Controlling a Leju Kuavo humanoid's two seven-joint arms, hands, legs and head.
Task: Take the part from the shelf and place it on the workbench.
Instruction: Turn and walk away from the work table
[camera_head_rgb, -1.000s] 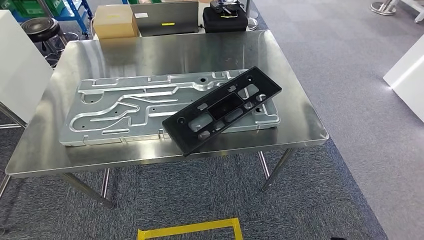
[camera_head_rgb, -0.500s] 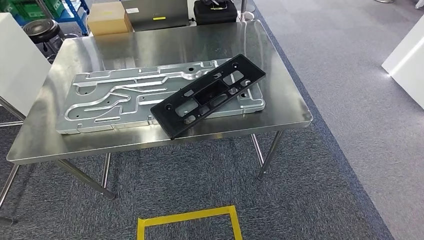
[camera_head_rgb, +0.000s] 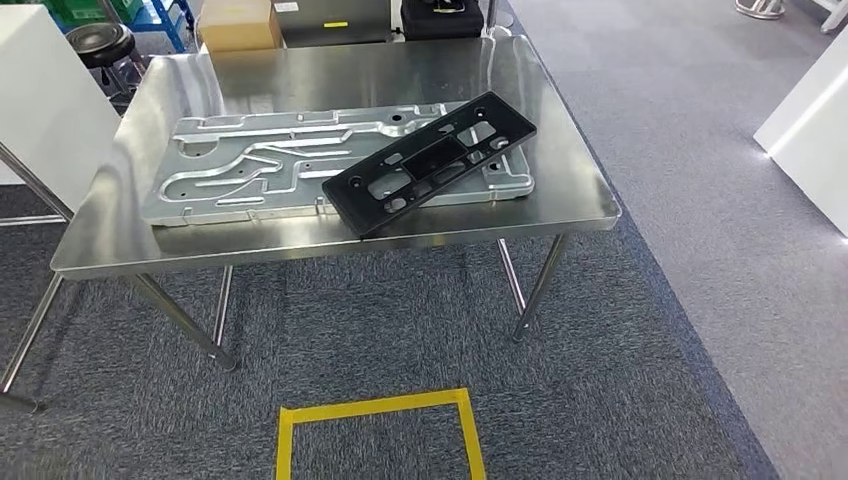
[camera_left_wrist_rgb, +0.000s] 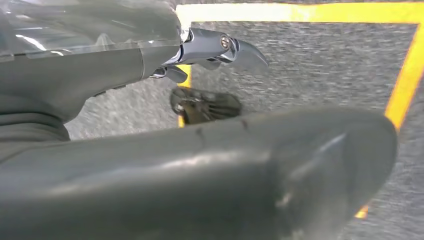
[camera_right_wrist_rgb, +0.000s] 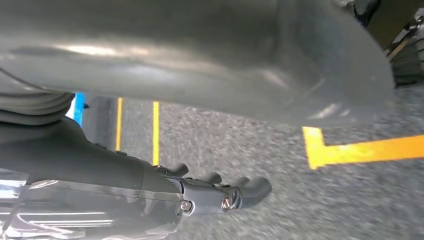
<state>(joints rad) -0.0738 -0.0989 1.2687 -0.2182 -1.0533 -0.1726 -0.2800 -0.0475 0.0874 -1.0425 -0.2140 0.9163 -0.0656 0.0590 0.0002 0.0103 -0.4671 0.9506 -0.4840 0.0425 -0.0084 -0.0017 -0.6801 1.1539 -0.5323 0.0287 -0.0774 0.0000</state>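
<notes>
A black plastic frame part (camera_head_rgb: 430, 165) lies flat and slanted on the steel workbench (camera_head_rgb: 350, 75), its far end resting on a large silver stamped plate (camera_head_rgb: 250, 175) and its near corner close to the bench's front edge. No hand touches it. In the left wrist view my left hand (camera_left_wrist_rgb: 100, 65) hangs over grey carpet, its fingers (camera_left_wrist_rgb: 220, 47) apart from the thick thumb (camera_left_wrist_rgb: 225, 170), holding nothing. In the right wrist view my right hand (camera_right_wrist_rgb: 100, 165) hangs likewise, with its fingers (camera_right_wrist_rgb: 240, 192) spread from the thumb (camera_right_wrist_rgb: 200, 60) and nothing in them.
A yellow tape square (camera_head_rgb: 375, 408) marks the carpet in front of the bench. A white cabinet (camera_head_rgb: 45, 100) stands at the left and a white block (camera_head_rgb: 810, 120) at the right. Behind the bench are a cardboard box (camera_head_rgb: 238, 25), a black case (camera_head_rgb: 445, 18) and a stool (camera_head_rgb: 100, 42).
The whole picture has shifted: the bench now sits higher and farther off and more floor shows, so the camera has moved back. The black part and silver plate lie as before.
</notes>
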